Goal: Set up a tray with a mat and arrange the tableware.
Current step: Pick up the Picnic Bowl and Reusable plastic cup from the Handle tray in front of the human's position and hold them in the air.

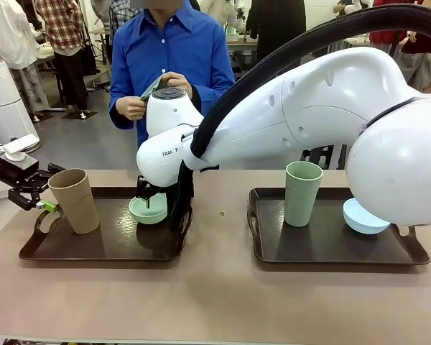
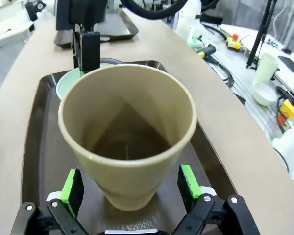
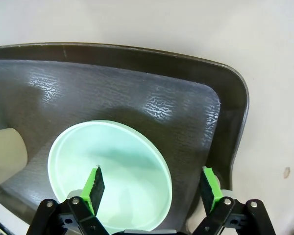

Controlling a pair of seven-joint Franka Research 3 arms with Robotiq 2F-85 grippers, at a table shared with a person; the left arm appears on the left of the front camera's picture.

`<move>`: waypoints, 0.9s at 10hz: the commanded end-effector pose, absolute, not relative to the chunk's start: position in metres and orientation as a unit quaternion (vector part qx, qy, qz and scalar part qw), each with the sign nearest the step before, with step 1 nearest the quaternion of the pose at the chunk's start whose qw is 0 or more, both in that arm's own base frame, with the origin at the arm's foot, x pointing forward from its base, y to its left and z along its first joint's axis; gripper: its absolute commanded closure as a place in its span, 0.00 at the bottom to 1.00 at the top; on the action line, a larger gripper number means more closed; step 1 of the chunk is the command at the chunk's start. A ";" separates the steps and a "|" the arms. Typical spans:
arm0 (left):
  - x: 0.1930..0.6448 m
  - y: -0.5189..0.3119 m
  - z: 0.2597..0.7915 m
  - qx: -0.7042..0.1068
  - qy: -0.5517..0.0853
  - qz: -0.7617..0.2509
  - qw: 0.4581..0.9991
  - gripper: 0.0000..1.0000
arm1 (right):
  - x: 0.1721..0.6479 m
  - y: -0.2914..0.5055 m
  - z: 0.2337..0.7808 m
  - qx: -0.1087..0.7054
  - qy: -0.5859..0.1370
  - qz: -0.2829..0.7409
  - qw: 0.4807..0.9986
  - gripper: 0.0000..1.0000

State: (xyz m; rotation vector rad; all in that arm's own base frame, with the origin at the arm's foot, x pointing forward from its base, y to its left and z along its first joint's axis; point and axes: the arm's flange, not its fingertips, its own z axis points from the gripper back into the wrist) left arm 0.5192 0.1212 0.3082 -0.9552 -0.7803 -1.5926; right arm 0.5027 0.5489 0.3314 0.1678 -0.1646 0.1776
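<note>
Lettering "FRAN" [image 1: 171, 152] marks the right arm [image 1: 309, 108] above the mint bowl [image 1: 148, 210].

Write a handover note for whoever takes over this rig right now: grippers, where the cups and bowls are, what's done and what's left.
Left gripper: open, pads just short of the tan cup at about mid-height, no grip.
Right gripper: open, straddling the rim of the mint bowl, nothing held.
Left tray: tan cup upright, mint bowl beside it.
Right tray: sage green cup upright, light blue bowl beside it.
Done: each tray carries one cup and one bowl.
Left: cannot tell whether a mat is laid. Probably the left tray's pieces are about to be gripped.
</note>
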 end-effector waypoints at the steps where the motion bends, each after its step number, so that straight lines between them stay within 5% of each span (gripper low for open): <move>1: 0.520 0.107 0.302 -0.411 -0.334 -0.674 0.515 0.00 | 0.496 0.543 0.326 0.091 -0.085 0.073 0.989 0.00; 3: 0.520 0.093 0.297 -0.416 -0.329 -0.679 0.508 0.00 | 0.496 0.540 0.322 0.096 -0.083 0.073 0.989 0.08; 4: 0.521 0.089 0.295 -0.415 -0.328 -0.680 0.508 0.00 | 0.495 0.540 0.320 0.096 -0.080 0.085 0.989 0.59; 5: 0.521 0.089 0.294 -0.413 -0.334 -0.679 0.507 0.53 | 0.494 0.540 0.320 0.096 -0.079 0.090 0.988 0.68; 6: 0.521 0.088 0.294 -0.412 -0.333 -0.680 0.507 0.54 | 0.495 0.539 0.320 0.097 -0.078 0.093 0.988 1.00; 7: 0.521 0.088 0.295 -0.409 -0.331 -0.681 0.509 1.00 | 0.496 0.539 0.320 0.098 -0.079 0.092 0.988 1.00; 8: 0.520 0.088 0.297 -0.407 -0.334 -0.680 0.510 1.00 | 0.496 0.538 0.320 0.098 -0.078 0.093 0.988 1.00; 9: 0.520 0.089 0.298 -0.405 -0.334 -0.681 0.510 1.00 | 0.496 0.538 0.321 0.096 -0.082 0.093 0.988 0.86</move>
